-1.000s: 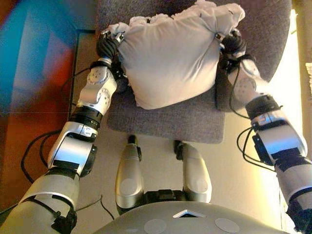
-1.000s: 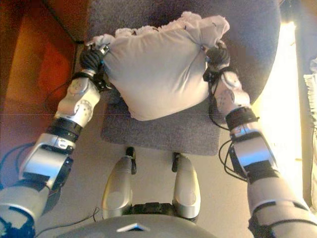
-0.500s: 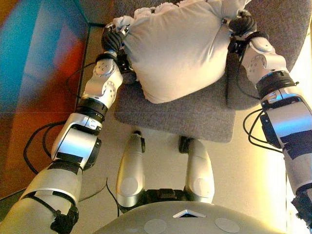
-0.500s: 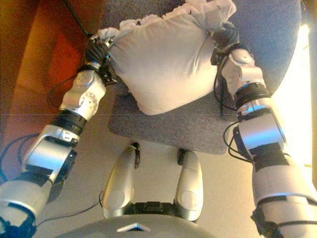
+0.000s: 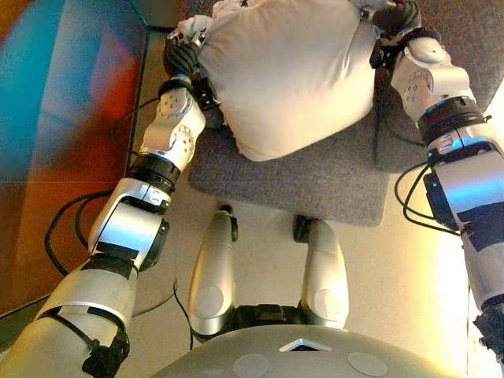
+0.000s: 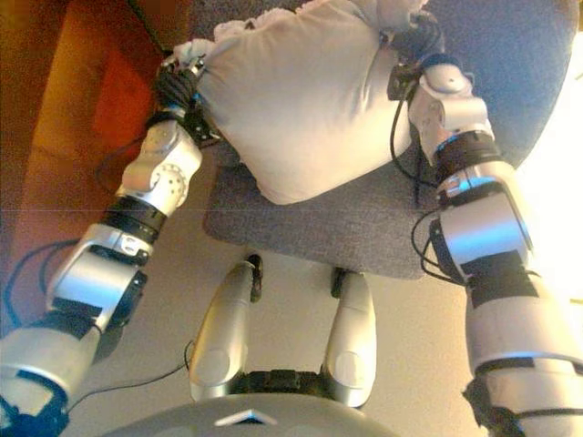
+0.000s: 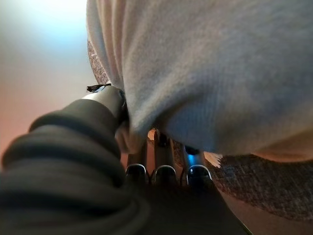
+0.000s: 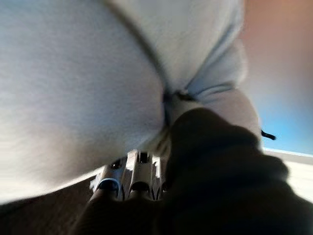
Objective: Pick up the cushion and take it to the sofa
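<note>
Above the grey sofa seat (image 5: 315, 177), the white cushion (image 5: 287, 75) hangs between the two hands, its lower corner drooping toward the upholstery but, as far as the head views show, not yet resting on it. The left hand (image 5: 183, 57) grips the cushion's left edge, and its wrist view shows the fingers (image 7: 164, 171) curled under the fabric with the thumb pressed into the side. The right hand (image 6: 416, 41) pinches the opposite upper corner, where the cloth bunches into a knot around its thumb, its fingers (image 8: 131, 172) tucked beneath. The carrying looks nearly finished; what remains is likely the lowering. To do that well, both arms should descend together so the cushion stays level, letting the sagging corner touch the seat first and the bulk settle after it. Both grips should hold until the seat bears the weight, then release on both sides together, so one side does not drag the cushion toward the seat's front edge.
</note>
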`<state>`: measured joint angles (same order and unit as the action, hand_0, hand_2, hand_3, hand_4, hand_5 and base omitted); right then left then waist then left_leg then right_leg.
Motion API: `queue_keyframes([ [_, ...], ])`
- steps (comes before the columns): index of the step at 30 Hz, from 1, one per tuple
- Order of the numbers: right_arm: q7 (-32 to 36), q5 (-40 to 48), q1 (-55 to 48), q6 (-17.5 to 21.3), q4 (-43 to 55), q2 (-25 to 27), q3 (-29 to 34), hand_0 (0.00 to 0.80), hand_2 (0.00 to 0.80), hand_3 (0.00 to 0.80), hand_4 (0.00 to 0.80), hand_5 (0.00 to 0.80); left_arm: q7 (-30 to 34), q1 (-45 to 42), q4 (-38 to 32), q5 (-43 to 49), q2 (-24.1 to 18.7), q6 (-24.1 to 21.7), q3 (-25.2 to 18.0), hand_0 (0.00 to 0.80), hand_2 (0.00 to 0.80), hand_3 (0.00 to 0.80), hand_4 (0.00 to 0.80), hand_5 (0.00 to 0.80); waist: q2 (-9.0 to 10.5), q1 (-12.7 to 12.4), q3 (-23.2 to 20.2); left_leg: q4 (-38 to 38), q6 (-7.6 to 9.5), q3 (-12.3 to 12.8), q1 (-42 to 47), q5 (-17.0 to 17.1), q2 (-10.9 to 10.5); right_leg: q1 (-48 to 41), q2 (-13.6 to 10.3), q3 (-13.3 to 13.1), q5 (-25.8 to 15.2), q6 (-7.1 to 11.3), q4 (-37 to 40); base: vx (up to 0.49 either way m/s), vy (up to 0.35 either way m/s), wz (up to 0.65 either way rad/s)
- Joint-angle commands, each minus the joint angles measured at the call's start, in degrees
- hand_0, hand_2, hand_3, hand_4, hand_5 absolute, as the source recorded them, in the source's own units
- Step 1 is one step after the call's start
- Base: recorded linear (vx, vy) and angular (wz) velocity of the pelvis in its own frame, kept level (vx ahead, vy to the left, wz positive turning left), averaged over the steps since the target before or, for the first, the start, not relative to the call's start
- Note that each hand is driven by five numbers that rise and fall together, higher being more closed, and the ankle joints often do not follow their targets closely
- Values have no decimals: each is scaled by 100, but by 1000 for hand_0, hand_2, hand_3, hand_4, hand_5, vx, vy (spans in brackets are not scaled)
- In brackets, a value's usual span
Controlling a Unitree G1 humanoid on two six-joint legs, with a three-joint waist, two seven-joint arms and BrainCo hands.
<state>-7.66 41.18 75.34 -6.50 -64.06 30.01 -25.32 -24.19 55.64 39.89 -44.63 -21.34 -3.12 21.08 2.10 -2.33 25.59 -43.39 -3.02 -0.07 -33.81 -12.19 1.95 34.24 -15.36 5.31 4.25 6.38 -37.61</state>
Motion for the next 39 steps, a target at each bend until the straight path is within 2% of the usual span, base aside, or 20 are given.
queue_keyframes([
  [1, -88, 59, 407, 94, -42, -75, -197, 0, 0, 0, 0, 0, 41, 621, -25, -45, 21, -298, 129, 0, 0, 0, 0, 0, -169, -95, 103, 52, -153, 157, 146, -431, 108, -116, 112, -102, 336, 255, -106, -48, 38, -1],
  [3, -177, 104, 386, 132, -44, -67, -185, 0, 0, 0, 0, 0, 2, 618, -6, -19, -10, -510, 97, 0, 0, 0, 0, 0, -190, -86, 118, 93, -154, 173, 158, -409, 105, -103, 108, -105, 329, 258, -93, -81, 40, -1],
  [4, -247, 138, 348, 184, -25, -72, -138, 0, 0, 0, 0, 0, -23, 614, -29, 46, -32, -685, 42, 0, 0, 0, 0, 0, -191, -78, 128, 216, -133, 210, 125, -206, 90, -67, 89, -75, 167, 217, 15, -110, 43, -1],
  [5, -250, 99, 296, 207, 13, -73, -101, 0, 0, 0, 0, 0, -54, 584, -60, 99, -50, -786, 3, 0, 0, 0, 0, 0, -198, -80, 129, 273, -135, 216, 159, -180, 86, -87, 87, -65, 160, 221, 42, -98, 36, 1],
  [8, -309, 13, 79, 290, 216, -27, -53, 0, 0, 0, 0, 0, -166, 383, -231, 127, -142, -966, -118, 0, 0, 0, 0, 0, -191, -105, 107, 530, -156, 234, 311, -83, 69, -207, 70, -22, 95, 256, 251, 3, 0, 2],
  [13, -543, -241, -123, 277, 454, 167, -22, 0, 0, 0, 0, 0, -94, 93, -397, 518, -433, -1073, -298, 0, 0, 0, 0, 0, -153, -146, 45, 1014, -155, 297, 620, 100, 79, -502, 45, 122, -45, 298, 718, -2, -1, 1],
  [16, -529, -96, -285, 290, 585, 305, 21, 0, 0, 0, 0, 0, -67, -73, -516, 573, -701, -1128, -381, 0, 0, 0, 0, 0, -125, -171, -70, 1359, -139, 340, 923, 210, 72, -757, 31, 223, -132, 327, 1044, 23, -3, 4],
  [21, -621, 208, -675, 396, 759, 404, 324, 0, 0, 0, 0, 0, -100, -371, -768, 367, -857, -1269, -605, 0, 0, 0, 0, 0, -68, -181, -275, 1749, -96, 311, 1358, 288, -15, -1218, 31, 306, -266, 371, 1578, 59, -10, 2],
  [24, -882, 347, -978, 513, 940, 493, 536, 0, 0, 0, 0, 0, -97, -741, -1159, 449, -884, -1243, -770, 0, 0, 0, 0, 0, -38, -209, -418, 1991, -75, 274, 1650, 318, -80, -1583, 42, 382, -333, 370, 1963, 94, -1, 0],
  [29, -1555, 33, -1599, 734, 1478, 692, 931, 0, 0, 0, 0, 0, 113, -1553, -1870, 480, -891, -1127, -971, 0, 0, 0, 0, 0, 24, -221, -742, 2342, -65, 279, 2117, 343, -138, -2216, 125, 445, -469, 347, 2584, 131, -20, -6],
  [33, -1695, 417, -2240, 845, 1844, 776, 1373, 0, 0, 0, 0, 0, 197, -2240, -2300, 657, -845, -1016, -1140, 0, 0, 0, 0, 0, 35, -249, -988, 2642, -65, 266, 2553, 353, -133, -2735, 216, 480, -478, 334, 2935, 186, -35, 2],
  [39, -1700, 474, -3235, 961, 2225, 698, 2125, 0, 0, 0, 0, 0, 773, -3267, -3027, 726, -738, -838, -1306, 0, 0, 0, 0, 0, 39, -321, -1401, 3434, -61, 330, 3250, 557, -99, -3386, 392, 617, -589, 348, 3541, 178, -25, 5],
])
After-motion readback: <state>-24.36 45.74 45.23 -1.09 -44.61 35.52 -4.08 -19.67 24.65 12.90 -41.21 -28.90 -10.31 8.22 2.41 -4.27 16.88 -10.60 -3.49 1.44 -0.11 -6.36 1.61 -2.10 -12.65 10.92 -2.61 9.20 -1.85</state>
